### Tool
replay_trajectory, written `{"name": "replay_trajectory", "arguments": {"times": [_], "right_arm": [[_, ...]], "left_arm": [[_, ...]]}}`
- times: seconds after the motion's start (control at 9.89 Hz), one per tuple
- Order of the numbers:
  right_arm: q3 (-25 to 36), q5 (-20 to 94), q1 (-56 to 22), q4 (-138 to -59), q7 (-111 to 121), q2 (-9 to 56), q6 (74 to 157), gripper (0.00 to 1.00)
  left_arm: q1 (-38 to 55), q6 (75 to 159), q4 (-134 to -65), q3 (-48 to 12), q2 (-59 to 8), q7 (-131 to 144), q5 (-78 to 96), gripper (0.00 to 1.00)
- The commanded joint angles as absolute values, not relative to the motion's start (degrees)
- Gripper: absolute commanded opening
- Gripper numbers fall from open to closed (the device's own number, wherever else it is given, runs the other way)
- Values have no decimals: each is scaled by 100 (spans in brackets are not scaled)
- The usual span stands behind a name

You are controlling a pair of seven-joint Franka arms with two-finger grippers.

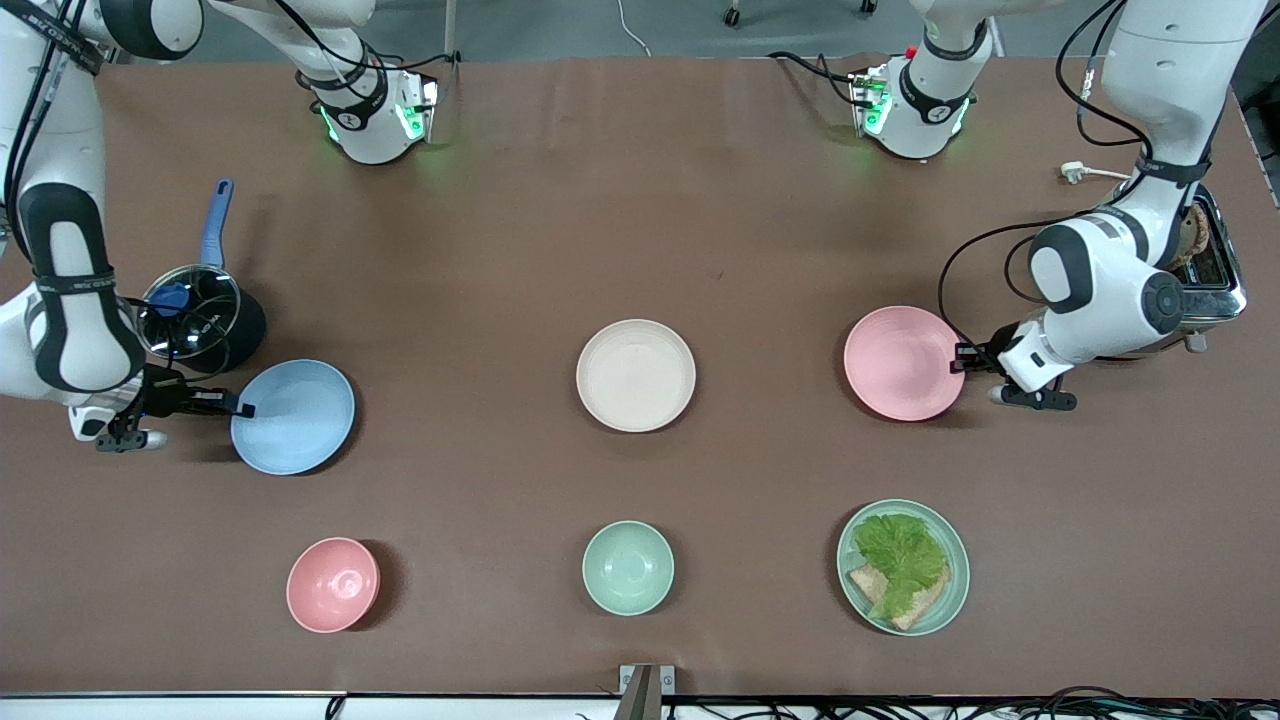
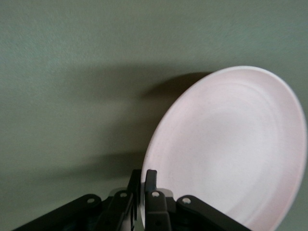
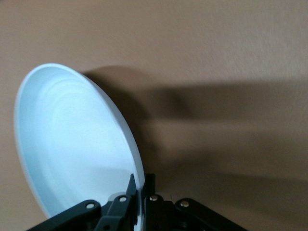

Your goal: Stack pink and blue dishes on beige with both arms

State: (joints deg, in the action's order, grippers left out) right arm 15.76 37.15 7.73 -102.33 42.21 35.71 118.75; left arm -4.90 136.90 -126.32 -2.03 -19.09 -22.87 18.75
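The beige plate [image 1: 636, 375] lies flat at the table's middle. The pink plate [image 1: 903, 362] [image 2: 231, 149] is toward the left arm's end, and my left gripper [image 1: 962, 358] [image 2: 144, 180] is shut on its rim, holding it tilted just above the table. The blue plate [image 1: 293, 416] [image 3: 77, 144] is toward the right arm's end, tilted and casting a shadow, with my right gripper [image 1: 243, 407] [image 3: 140, 185] shut on its rim.
A dark pot with a glass lid and blue handle [image 1: 200, 315] stands close by the blue plate. A toaster [image 1: 1212, 270] sits under the left arm. Nearer the camera are a small pink bowl [image 1: 333, 584], a mint-green bowl [image 1: 628, 567] and a mint plate with lettuce and bread [image 1: 903, 566].
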Motion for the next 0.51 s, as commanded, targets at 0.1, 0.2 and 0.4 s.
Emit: {"name": "replay_trajectory", "arguments": {"times": [0.1, 0.2, 0.4], "right_arm": [[1696, 2860, 712, -9092, 3062, 3463, 10621, 1], [1696, 2674, 686, -8722, 2858, 3454, 10156, 1], [1688, 2410, 581, -8246, 2323, 3262, 9556, 1]], "left_arm": [[-527, 12876, -12314, -769, -1294, -2041, 1951, 0], [-527, 12893, -12218, -1217, -1292, -1465, 1942, 0], [-501, 13548, -12068, -2394, -1720, 106, 1864, 0]]}}
